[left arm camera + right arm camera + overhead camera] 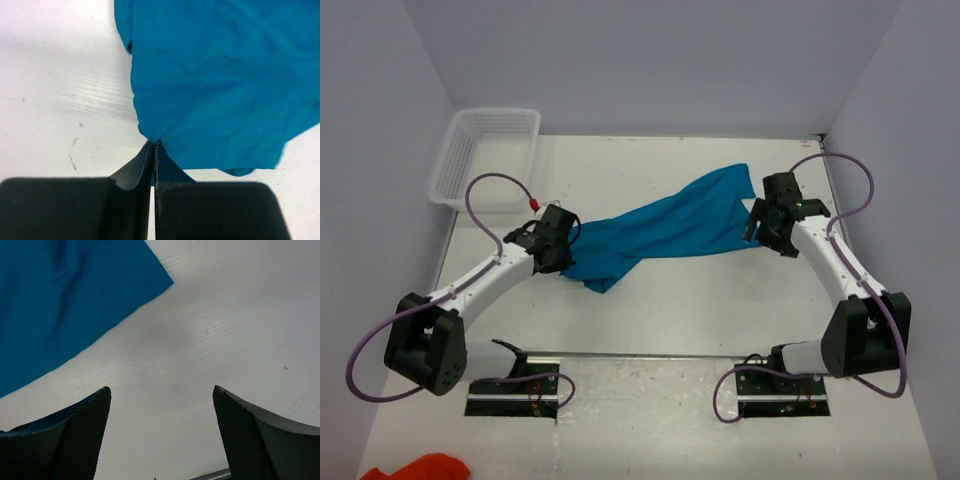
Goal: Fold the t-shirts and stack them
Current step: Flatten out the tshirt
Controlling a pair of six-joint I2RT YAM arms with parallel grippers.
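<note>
A teal-blue t-shirt lies stretched and rumpled across the middle of the table, from lower left to upper right. My left gripper is shut on the shirt's left edge; in the left wrist view its jaws pinch the fabric at their tips. My right gripper is open and empty just right of the shirt's right end. In the right wrist view the fingers stand wide apart over bare table, with the shirt at the upper left.
A white mesh basket stands at the table's back left corner. An orange cloth shows at the bottom left, off the table. Grey walls close in the table on three sides.
</note>
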